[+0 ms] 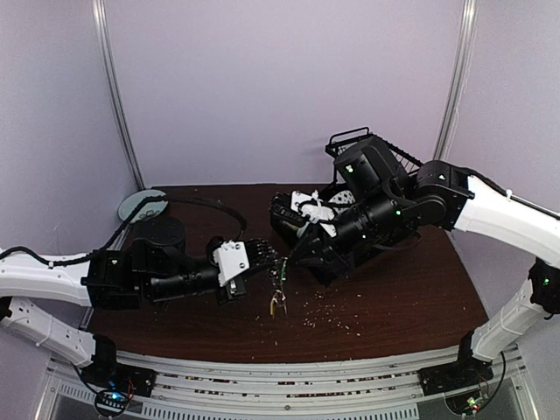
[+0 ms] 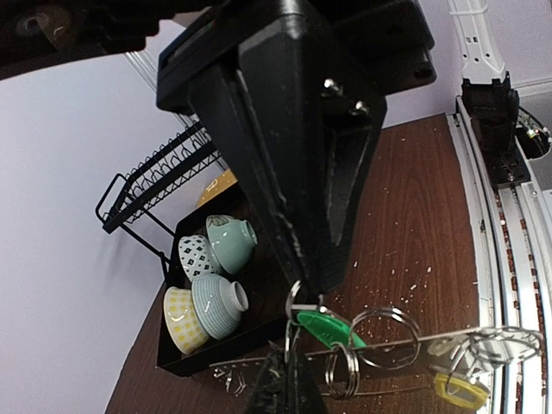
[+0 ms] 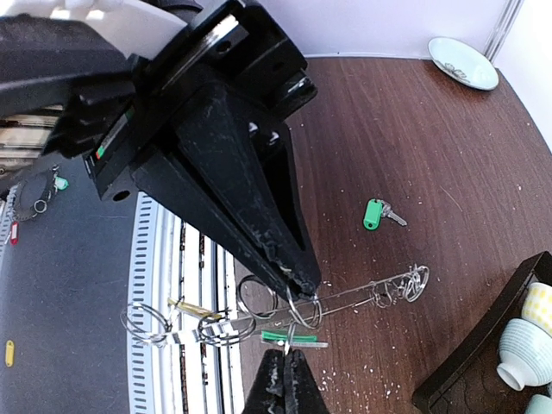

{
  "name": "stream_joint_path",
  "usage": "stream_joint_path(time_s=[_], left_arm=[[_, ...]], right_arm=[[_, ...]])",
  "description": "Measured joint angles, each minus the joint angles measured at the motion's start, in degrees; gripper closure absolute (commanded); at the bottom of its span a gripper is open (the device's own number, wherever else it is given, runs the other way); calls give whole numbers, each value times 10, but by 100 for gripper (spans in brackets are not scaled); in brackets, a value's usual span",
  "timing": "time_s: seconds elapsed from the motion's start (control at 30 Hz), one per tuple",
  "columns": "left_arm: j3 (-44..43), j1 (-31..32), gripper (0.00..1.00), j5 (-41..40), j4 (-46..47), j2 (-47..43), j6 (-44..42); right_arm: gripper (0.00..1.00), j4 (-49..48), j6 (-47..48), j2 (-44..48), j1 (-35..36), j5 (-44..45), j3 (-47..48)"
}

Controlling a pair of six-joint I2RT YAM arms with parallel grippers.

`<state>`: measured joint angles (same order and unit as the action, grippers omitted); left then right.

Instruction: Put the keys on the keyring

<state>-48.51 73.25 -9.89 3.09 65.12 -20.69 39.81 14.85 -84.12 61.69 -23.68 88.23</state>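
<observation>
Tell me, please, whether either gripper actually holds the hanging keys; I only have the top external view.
Observer: Both do: the wrist views show the left gripper and the right gripper shut on the key bundle.
Operator: Thank you. Is any key off the bundle?
Observer: One green-tagged key lies alone on the table, clear of the bundle.
Operator: And the yellowish speck hanging below?
Observer: A yellow-headed key, near one end of the bundle.
</observation>
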Motion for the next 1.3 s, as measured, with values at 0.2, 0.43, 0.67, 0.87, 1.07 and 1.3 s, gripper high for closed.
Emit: stream_joint_path(time_s=[0.2, 0.43, 0.67, 0.87, 1.07, 1.3], left_arm=[[0, 1, 100, 0, 3, -3, 0], [0, 5, 100, -2, 3, -3, 0], [0, 5, 100, -2, 3, -3, 0], [0, 6, 100, -4, 9, -3, 0], [0, 6, 100, -4, 16, -7, 0], [0, 6, 100, -2, 16, -9, 0]], right_arm=[[100, 3, 0, 0, 0, -5, -1], [100, -1, 0, 0, 0, -17, -1], [100, -21, -3, 0, 0, -26, -7], [100, -33, -12, -1, 0, -21, -13], [100, -35, -17, -1, 0, -8, -18], [100, -45, -24, -1, 0, 5, -27]])
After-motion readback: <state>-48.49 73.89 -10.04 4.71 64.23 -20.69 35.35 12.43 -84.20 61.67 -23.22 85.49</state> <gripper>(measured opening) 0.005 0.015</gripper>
